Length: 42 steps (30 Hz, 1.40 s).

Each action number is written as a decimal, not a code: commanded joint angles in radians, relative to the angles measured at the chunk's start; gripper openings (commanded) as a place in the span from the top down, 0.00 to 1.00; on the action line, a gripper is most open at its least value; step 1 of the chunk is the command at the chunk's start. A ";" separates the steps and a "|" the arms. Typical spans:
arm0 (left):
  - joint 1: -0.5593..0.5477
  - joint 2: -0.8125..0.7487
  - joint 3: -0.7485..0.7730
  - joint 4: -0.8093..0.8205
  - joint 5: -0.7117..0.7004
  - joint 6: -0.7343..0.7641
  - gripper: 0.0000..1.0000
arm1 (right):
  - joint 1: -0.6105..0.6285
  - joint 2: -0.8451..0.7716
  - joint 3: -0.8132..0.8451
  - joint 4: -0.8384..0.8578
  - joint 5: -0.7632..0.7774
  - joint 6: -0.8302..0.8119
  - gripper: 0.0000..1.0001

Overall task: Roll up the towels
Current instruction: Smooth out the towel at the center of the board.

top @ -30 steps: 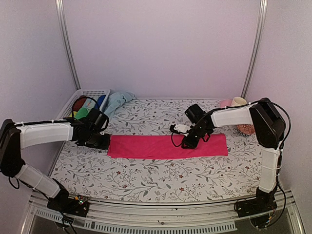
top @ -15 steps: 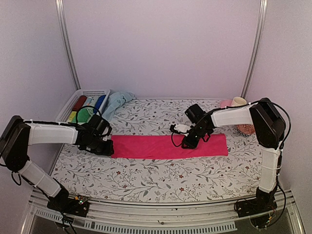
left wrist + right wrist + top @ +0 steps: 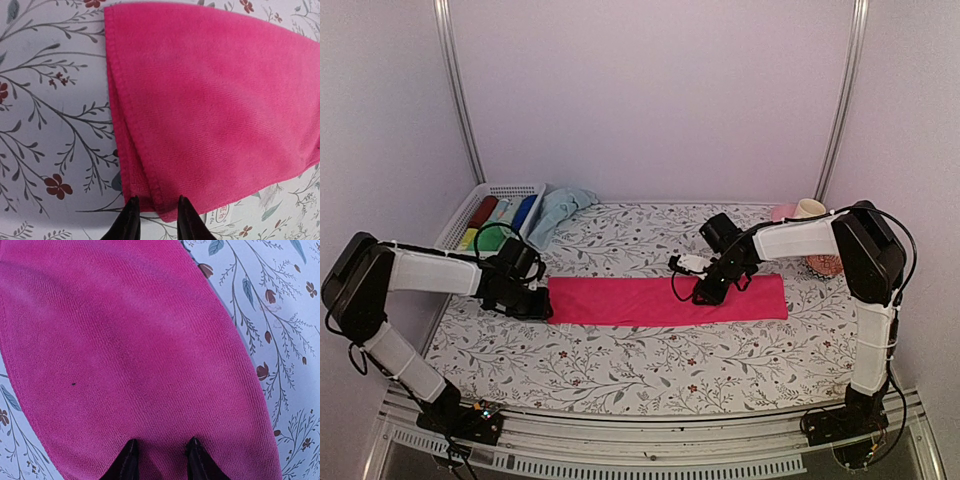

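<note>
No text I can actually read in any view. Only candidate: a small printed mark (image 3: 223,212) at the bottom edge of the left wrist view, right of centre, just below the edge of the pink towel (image 3: 210,100). It has faint reddish lettering, too small and blurred for me to read. I can't tell whether it sits on the floral cover (image 3: 50,125) or on a tag of the towel. Top view and right wrist view: nothing legible.
</note>
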 commanded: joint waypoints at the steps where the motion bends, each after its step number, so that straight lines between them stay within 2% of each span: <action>1: 0.024 0.018 -0.022 0.051 0.042 0.009 0.74 | -0.008 0.003 -0.027 -0.046 0.011 -0.005 0.65; 8: 0.032 0.027 -0.040 0.080 0.082 0.006 0.79 | -0.008 0.005 -0.028 -0.047 0.011 -0.005 0.65; 17: 0.033 0.037 -0.046 0.089 0.089 0.000 0.90 | -0.009 0.005 -0.026 -0.047 0.010 -0.006 0.66; 25: 0.032 0.001 -0.021 0.043 0.026 0.007 0.99 | -0.009 0.013 -0.027 -0.047 0.011 -0.006 0.66; 42: 0.032 -0.026 0.042 -0.042 -0.002 0.037 1.00 | -0.009 0.028 -0.026 -0.048 0.021 -0.005 0.66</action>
